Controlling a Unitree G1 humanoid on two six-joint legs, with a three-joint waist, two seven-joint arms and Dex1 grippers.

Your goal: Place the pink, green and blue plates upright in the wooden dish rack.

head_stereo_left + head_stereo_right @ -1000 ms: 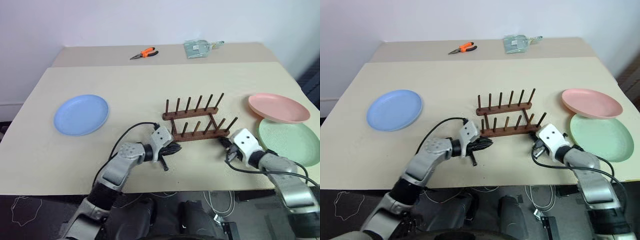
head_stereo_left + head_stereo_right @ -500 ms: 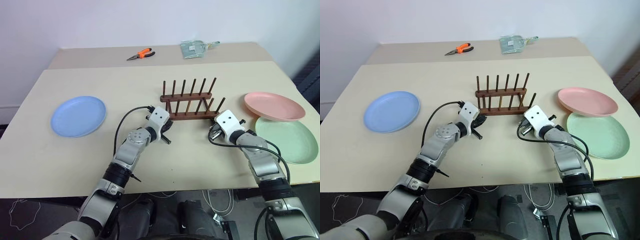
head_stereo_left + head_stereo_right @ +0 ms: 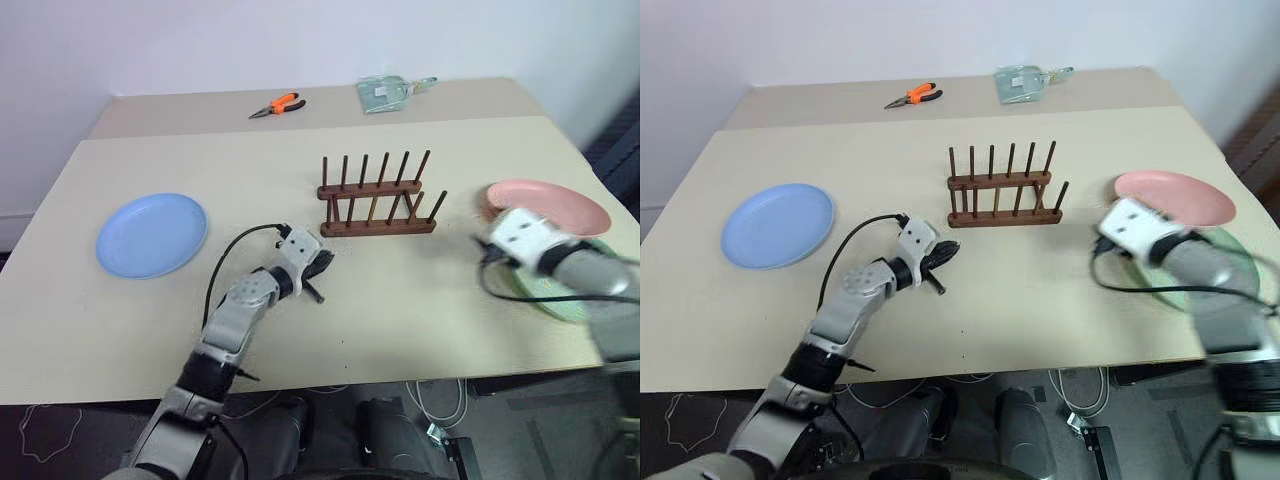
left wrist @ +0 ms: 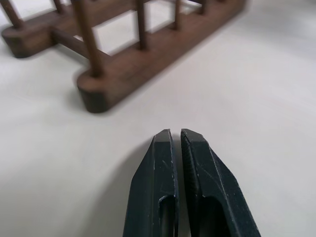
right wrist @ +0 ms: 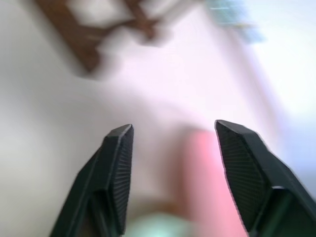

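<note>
The wooden dish rack (image 3: 378,196) stands empty at the table's middle. The blue plate (image 3: 152,234) lies flat at the left. At the right lies the pink plate (image 3: 560,200), with the green plate (image 3: 562,302) in front of it, partly covered by my right arm. My left gripper (image 4: 176,134) is shut on nothing, low over the table just short of the rack's near left corner. My right gripper (image 5: 173,129) is open and empty, raised near the pink plate's left rim.
Orange pliers (image 3: 276,104) and a clear plastic packet (image 3: 385,93) lie on the far table behind. The table's right edge runs close behind the two plates. Bare tabletop (image 3: 400,290) lies between my arms.
The rack went from skewed to square and farther back. My right gripper rose, swung right toward the pink plate and opened. My left gripper moved forward and slightly left, still shut.
</note>
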